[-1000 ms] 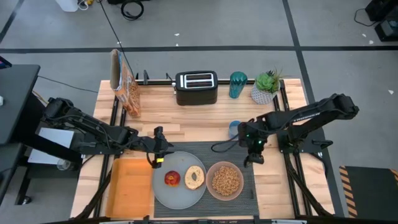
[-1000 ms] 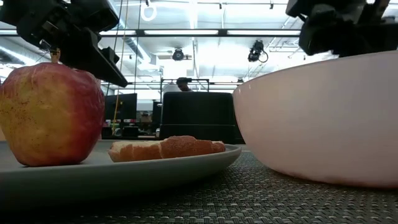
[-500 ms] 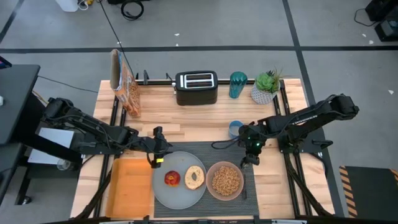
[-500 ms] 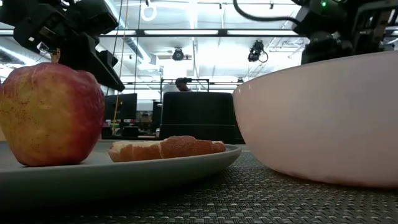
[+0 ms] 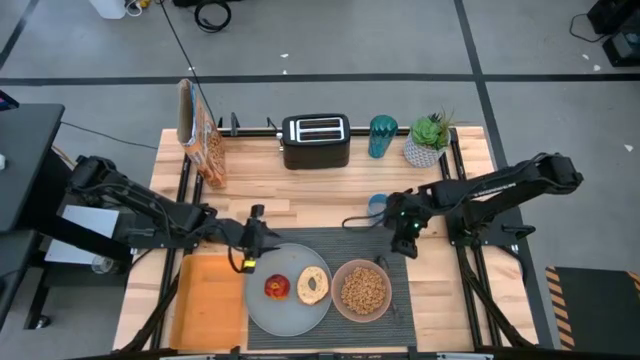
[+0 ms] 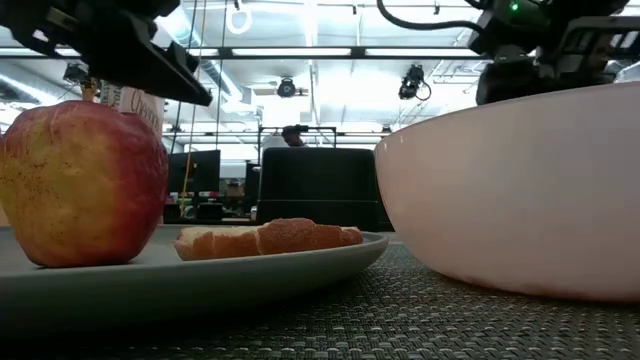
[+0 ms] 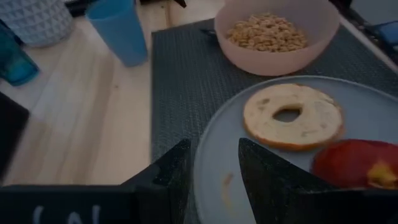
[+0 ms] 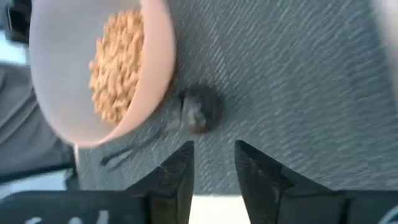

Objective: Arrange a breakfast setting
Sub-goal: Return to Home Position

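Handling the spoon [image 8: 193, 113]: thin, stiff and likely slick. It lies flat on the ribbed placemat [image 5: 330, 240], just beside the bowl [image 5: 335, 291] on its right. I would pinch it across the handle, about mid-length.
Bowl: looks light, but it carries loose cereal [image 5: 363, 290], so it is best held by the rim and kept level. It stands on the right part of the placemat.
Plate [image 5: 268, 318]: broad and rigid, probably the heaviest piece. It sits on the placemat, left of the bowl, and the rim is the place to take it.
Apple [image 5: 277, 288]: firm, round and apt to roll. It sits on the left part of the plate, and a grasp across its widest girth would suit it.
Bagel [image 5: 313, 285]: soft enough to dent. It lies flat on the plate between apple and bowl, and I would take it lightly across the outer edge.
Left gripper [image 7: 214, 180]: fingers apart, holding nothing, hovering at the plate's rim on the toaster [image 5: 315, 141] side.
Right gripper [image 8: 213, 168]: fingers spread and empty, above the placemat's far right corner near the blue cup [image 5: 376, 207].
Count: one placemat, one plate, one bowl, one spoon, one bagel, one apple, one helping of cereal. Off the mat there are one toaster, one blue cup, one orange tray [image 5: 210, 300], one cereal box [image 5: 200, 135], one potted plant [image 5: 430, 140] and one teal tumbler [image 5: 382, 136].
Stage: the setting looks complete — I judge that only drawing the arms back is left.
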Controlling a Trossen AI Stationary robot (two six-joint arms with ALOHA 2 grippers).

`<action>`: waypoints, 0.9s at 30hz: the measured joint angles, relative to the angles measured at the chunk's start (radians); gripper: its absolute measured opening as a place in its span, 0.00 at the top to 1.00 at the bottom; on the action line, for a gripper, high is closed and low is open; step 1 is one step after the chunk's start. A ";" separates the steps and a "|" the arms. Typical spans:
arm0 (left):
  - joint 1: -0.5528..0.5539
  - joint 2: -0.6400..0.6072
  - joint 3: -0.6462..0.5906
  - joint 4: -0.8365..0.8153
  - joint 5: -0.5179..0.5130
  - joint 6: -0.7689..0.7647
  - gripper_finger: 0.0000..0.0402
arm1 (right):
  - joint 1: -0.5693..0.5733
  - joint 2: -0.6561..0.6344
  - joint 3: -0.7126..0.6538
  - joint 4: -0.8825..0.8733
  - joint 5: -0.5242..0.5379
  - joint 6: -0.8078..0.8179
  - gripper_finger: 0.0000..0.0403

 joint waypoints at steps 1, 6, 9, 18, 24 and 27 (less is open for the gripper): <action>0.001 -0.006 0.000 0.000 -0.002 0.015 0.65 | -0.009 -0.015 0.000 -0.001 0.020 -0.009 0.69; 0.001 -0.056 -0.077 0.086 -0.007 0.044 0.65 | -0.017 -0.150 -0.001 -0.017 0.086 -0.038 0.66; 0.007 -0.122 -0.194 0.205 -0.015 0.035 0.65 | 0.004 -0.267 -0.009 -0.004 0.207 -0.047 0.66; 0.012 -0.333 -0.419 0.493 -0.031 0.044 0.65 | 0.043 -0.569 -0.208 0.449 0.445 -0.192 0.66; 0.012 -0.478 -0.498 0.496 -0.064 0.046 0.65 | 0.011 -0.712 -0.300 0.522 0.453 -0.251 0.66; 0.012 -0.523 -0.510 0.485 -0.079 0.045 0.65 | 0.006 -0.794 -0.314 0.517 0.457 -0.303 0.66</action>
